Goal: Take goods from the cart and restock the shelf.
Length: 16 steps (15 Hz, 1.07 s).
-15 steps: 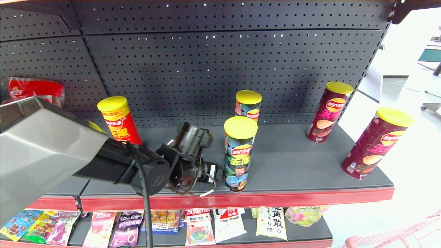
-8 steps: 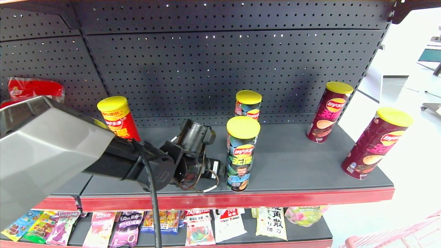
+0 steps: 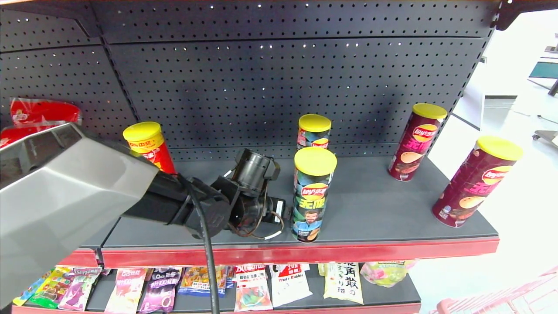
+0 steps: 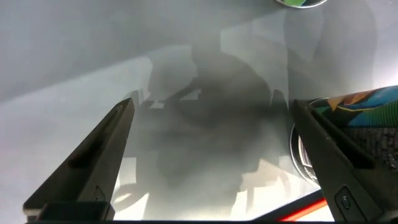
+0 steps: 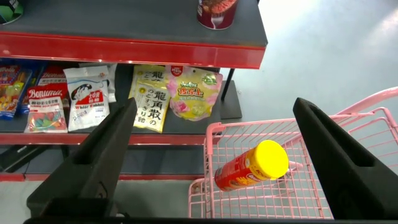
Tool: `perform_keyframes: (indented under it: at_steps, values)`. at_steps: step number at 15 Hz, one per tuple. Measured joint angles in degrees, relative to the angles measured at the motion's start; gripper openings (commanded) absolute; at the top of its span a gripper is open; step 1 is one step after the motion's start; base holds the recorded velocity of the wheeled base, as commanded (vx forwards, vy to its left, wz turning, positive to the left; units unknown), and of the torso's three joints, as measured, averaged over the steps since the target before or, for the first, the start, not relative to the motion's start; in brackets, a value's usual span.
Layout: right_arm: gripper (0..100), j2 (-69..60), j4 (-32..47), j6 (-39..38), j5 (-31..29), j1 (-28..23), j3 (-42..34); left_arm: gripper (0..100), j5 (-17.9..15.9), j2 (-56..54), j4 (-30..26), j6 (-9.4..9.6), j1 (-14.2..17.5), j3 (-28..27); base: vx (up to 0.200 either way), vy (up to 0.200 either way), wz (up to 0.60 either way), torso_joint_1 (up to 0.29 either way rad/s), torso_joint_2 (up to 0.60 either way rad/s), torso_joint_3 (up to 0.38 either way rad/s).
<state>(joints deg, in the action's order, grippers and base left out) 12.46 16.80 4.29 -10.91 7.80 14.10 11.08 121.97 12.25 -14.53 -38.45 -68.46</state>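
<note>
Flanking front can (image 3: 314, 196), splayed left pincer (image 4: 212, 107).

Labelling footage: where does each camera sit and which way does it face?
Head view: on the head, facing forward and down at the shelf; left arm shows.
Left wrist view: on the left wrist, facing the shelf board; open left pincer shows, blue-green can beside it.
Right wrist view: on the right wrist, facing down into the pink cart; open right pincer shows.
Shared: head and left wrist views both show the blue-green can.
</note>
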Motion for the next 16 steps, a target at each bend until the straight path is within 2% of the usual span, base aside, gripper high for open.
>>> perform_keyframes:
  at_steps: [6,11,16]
  values:
    - [100,0.0,0.0,0.0,0.0,0.0,0.0,100,1.0,0.1,-0.3,-0.18,-0.1,0.7,0.0,0.0,0.0,0.0,0.0,0.0]
    - [100,0.0,0.0,0.0,0.0,0.0,0.0,100,0.5,-2.6,-0.3,-0.13,-0.1,5.1,0.0,0.0,0.0,0.0,0.0,0.0]
    - [100,0.0,0.0,0.0,0.0,0.0,0.0,100,0.4,-2.9,0.0,-0.13,-0.9,5.0,0.0,0.0,0.0,0.0,0.0,0.0]
